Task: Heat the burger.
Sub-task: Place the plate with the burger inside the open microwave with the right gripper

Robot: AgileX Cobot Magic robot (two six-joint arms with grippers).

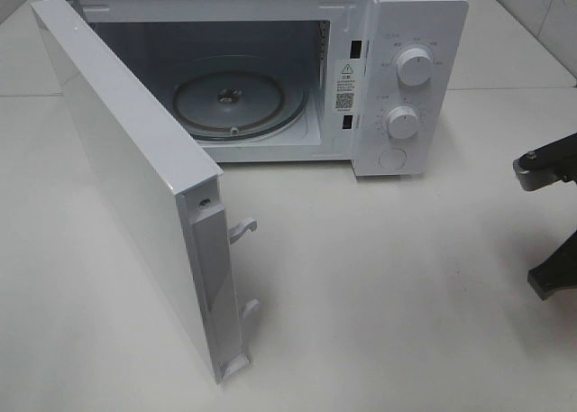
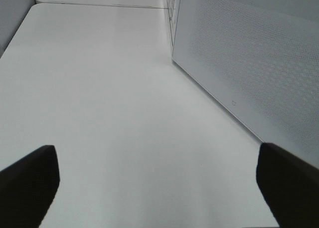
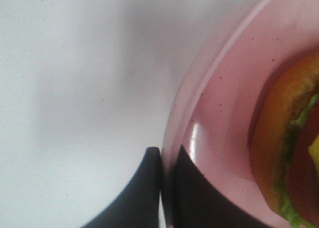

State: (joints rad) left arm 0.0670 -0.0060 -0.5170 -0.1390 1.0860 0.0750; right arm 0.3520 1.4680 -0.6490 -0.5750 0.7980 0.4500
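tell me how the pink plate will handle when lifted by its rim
Likely stiff: the plate looks rigid and glossy, so it may slip between the jaws. Pinched at one edge, it could tilt, and the burger might slide.

Burger (image 3: 274, 133) half out of frame

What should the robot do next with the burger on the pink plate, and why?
Probably carry the round pink plate toward the white microwave. The right gripper is shut on the rim, the golden-bun burger sits on it, the door stands open and the glass turntable is bare.
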